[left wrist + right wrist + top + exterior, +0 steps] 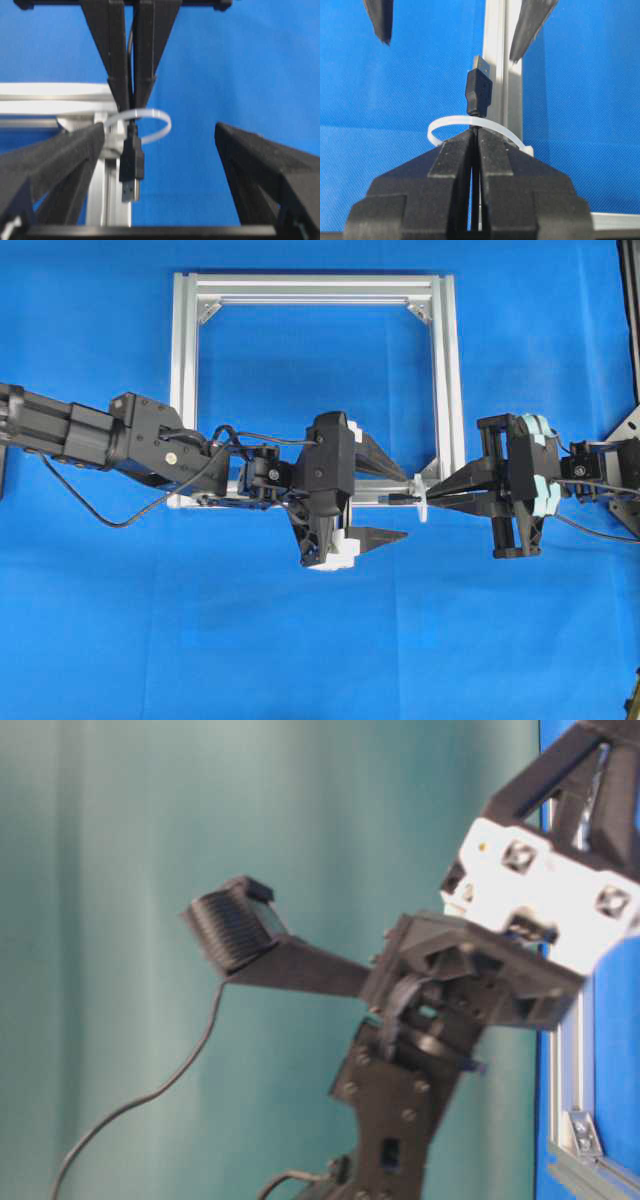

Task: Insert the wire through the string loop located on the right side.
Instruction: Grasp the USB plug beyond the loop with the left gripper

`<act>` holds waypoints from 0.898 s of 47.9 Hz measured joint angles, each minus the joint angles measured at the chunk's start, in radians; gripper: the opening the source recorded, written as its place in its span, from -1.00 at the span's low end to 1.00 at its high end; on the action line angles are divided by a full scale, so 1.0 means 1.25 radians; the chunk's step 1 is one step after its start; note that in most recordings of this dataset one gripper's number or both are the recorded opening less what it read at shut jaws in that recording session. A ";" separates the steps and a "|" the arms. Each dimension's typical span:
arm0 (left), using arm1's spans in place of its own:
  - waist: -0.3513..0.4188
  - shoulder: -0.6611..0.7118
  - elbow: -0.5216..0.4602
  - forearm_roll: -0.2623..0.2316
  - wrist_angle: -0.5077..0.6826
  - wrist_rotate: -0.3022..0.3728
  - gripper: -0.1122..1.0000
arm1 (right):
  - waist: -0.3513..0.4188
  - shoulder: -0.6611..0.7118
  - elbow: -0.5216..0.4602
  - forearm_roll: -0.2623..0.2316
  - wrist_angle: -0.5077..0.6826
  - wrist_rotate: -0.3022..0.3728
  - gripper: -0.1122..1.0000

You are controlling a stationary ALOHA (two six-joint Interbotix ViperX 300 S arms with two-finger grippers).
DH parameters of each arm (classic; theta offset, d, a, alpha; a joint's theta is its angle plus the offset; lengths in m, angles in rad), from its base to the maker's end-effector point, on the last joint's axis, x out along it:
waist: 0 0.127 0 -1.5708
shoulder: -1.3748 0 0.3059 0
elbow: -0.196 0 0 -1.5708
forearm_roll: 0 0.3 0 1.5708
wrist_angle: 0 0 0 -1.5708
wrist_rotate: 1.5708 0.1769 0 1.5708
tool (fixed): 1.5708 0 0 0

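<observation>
Wire [479, 90] in right end effector [474, 137]

Wire [132, 162] plug through the string loop [150, 122], pinched by right gripper [131, 95], between wide-apart left jaws.

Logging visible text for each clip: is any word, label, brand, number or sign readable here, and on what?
None readable in any view.
Plug: no marking legible.
Frame: bare metal, no label.
Left gripper and right gripper: no lettering visible; the table-level view is too blurred to tell.
</observation>
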 measured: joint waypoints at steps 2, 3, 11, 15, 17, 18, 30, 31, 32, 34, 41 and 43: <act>0.001 0.016 -0.005 0.000 -0.001 0.001 0.75 | 0.000 0.000 0.000 0.000 0.001 0.000 -0.87; 0.001 0.025 -0.007 0.000 0.000 0.001 0.75 | 0.000 0.000 0.000 0.000 0.000 0.000 -0.87; 0.009 0.067 -0.022 0.000 0.000 0.001 0.75 | 0.000 0.000 0.000 0.000 0.001 0.000 -0.87; 0.013 0.075 -0.025 0.000 0.000 0.001 0.75 | 0.000 0.000 0.000 0.000 0.000 0.000 -0.87; 0.013 0.075 -0.025 -0.001 0.000 0.000 0.75 | 0.000 0.000 0.000 0.000 0.000 0.000 -0.87; 0.013 0.075 -0.025 0.000 0.000 0.000 0.75 | 0.000 0.000 0.000 0.000 0.000 0.000 -0.87; 0.013 0.075 -0.025 -0.001 0.000 0.001 0.75 | 0.000 0.001 0.000 0.000 0.000 0.000 -0.87; 0.013 0.075 -0.025 -0.001 0.000 0.001 0.75 | 0.000 0.000 0.000 0.000 0.000 0.000 -0.87; 0.015 0.075 -0.025 0.000 0.000 0.001 0.75 | 0.000 0.001 0.000 0.001 0.001 0.000 -0.87; 0.015 0.075 -0.025 0.000 0.000 0.001 0.75 | 0.000 0.000 0.000 0.000 0.000 0.000 -0.87; 0.015 0.075 -0.025 0.000 -0.001 0.001 0.75 | 0.000 0.001 0.000 0.000 0.000 0.000 -0.87; 0.013 0.075 -0.025 0.000 -0.001 0.001 0.75 | 0.000 0.000 0.000 0.000 0.001 0.000 -0.87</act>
